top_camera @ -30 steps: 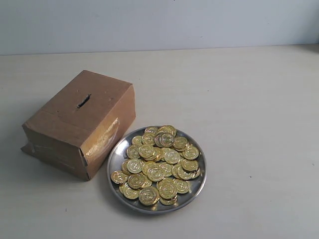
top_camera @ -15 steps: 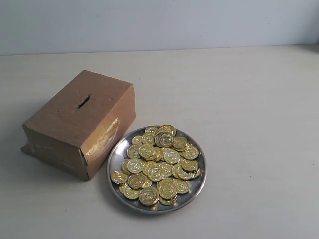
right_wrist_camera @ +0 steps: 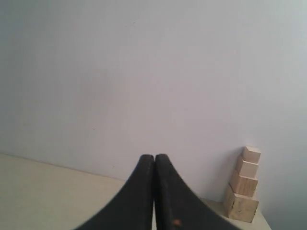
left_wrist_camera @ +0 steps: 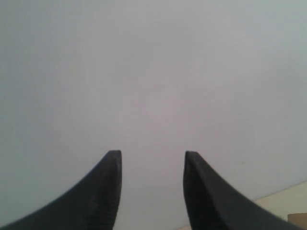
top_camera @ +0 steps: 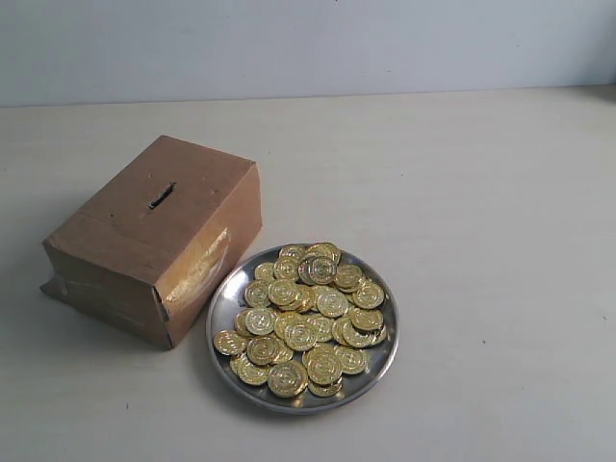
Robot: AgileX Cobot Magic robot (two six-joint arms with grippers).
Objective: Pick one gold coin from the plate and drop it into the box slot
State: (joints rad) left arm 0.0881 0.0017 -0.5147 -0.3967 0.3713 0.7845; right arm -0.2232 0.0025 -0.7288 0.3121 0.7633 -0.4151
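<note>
Gold coins [top_camera: 303, 318] lie in a loose heap on the plate [top_camera: 231, 289], many of them overlapping, and they cover most of its bottom. The plate sits on the pale surface [top_camera: 481, 241], near the front edge of the exterior view and a little left of the middle. The box [top_camera: 144, 241] stands just beside the plate on its left, turned at an angle, and its near taped side almost touches the plate's rim. The slot [top_camera: 162, 195] is cut in the top face of the box, on the half that is farther from the plate, and it shows as a short dark line.

In the left wrist view the left fingers [left_wrist_camera: 103, 191] are apart, with a clear gap between the two dark tips and a pale wall [left_wrist_camera: 153, 72] behind them. In the right wrist view the right fingers [right_wrist_camera: 144, 191] are pressed together, tip against tip. They point toward the same kind of wall, where a small stack of wooden blocks [right_wrist_camera: 243, 189] stands on the surface
</note>
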